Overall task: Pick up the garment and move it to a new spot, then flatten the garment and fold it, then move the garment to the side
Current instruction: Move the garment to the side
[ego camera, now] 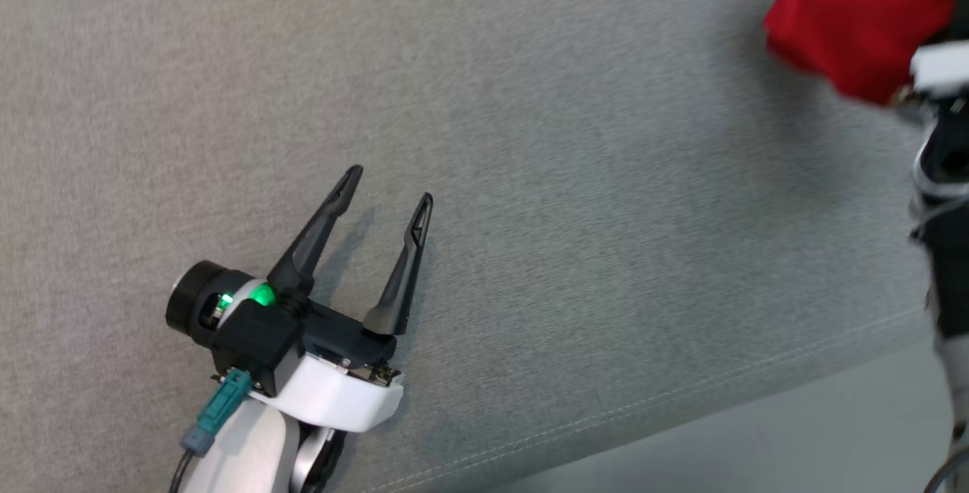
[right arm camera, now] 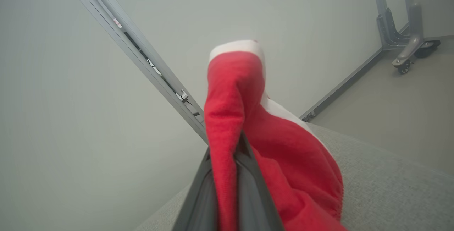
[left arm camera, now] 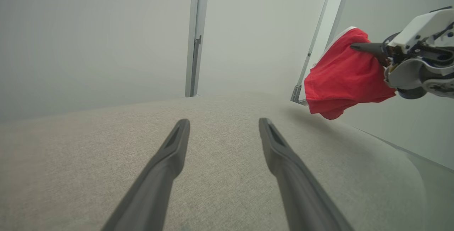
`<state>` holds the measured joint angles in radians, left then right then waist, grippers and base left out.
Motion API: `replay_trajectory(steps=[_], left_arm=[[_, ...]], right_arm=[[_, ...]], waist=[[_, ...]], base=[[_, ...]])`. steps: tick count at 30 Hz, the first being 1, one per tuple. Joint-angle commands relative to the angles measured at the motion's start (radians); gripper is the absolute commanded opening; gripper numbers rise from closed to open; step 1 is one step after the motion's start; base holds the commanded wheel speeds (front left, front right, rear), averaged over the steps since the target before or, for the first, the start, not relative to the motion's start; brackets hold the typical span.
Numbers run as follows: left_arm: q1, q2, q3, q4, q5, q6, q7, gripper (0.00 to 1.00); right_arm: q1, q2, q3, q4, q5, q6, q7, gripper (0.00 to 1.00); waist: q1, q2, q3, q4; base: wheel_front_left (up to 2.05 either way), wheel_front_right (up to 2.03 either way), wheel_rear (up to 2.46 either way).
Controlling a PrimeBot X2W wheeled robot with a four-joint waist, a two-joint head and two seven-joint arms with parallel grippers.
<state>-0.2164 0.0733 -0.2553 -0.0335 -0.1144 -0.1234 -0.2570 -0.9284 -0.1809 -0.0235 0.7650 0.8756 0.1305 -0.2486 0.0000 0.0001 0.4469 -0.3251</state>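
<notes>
So the left end effector (ego camera: 390, 184) is wide open with nothing in it. Its two dark fingers (left arm camera: 166, 167) point out low over the grey fabric-covered surface (ego camera: 606, 175), near the front left, and a green light (ego camera: 261, 294) glows on its body. The right end effector (right arm camera: 227, 149) is clamped shut on the garment (left arm camera: 344, 75), a red thing with a white band along one edge. From the right wrist view you can see a fold of red cloth pinched between the two fingers and poking up past the tips, with the rest bunched and hanging off to one side. In the left wrist view the garment looks lifted clear of the surface, up in the air over the far right edge, throwing a soft shadow on the fabric below. In the head view it's just a slightly blurred red lump in the top right corner. The two end effectors are well apart. A stitched seam (ego camera: 681, 393) runs along the near edge of the surface, and pale floor (ego camera: 795, 440) shows past it at the lower right. Behind it all are plain pale wall panels with a metal post (left arm camera: 195, 36) between them, and a wheeled stand (right arm camera: 408, 51) sits on the floor off in the corner.
</notes>
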Motion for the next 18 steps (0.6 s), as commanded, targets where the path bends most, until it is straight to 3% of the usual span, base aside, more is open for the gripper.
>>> replay_trajectory(steps=[1, 11, 18], left_arm=[[-0.032, 0.009, 0.023, -0.034, 0.001, -0.007, -0.005, 1.00], [-0.097, 0.075, -0.014, -0.071, 0.000, -0.007, -0.005, 1.00], [-0.123, 0.107, -0.051, -0.077, -0.007, -0.007, -0.005, 1.00]], right_arm=[[-0.046, -0.014, -0.003, -0.008, -0.014, 0.000, -0.013, 0.00], [-0.410, -0.039, -0.189, 0.172, -0.163, 0.000, -0.013, 0.00], [-0.499, -0.019, -0.348, 0.176, -0.288, 0.000, -0.013, 0.00]], waist=[[0.0000, -0.0001, 0.053, 0.041], [0.0000, -0.0001, 0.225, 0.151], [0.0000, -0.0001, 0.284, 0.190]], base=[[0.00, 0.00, 0.00], [0.00, 0.00, 0.00], [0.00, 0.00, 0.00]])
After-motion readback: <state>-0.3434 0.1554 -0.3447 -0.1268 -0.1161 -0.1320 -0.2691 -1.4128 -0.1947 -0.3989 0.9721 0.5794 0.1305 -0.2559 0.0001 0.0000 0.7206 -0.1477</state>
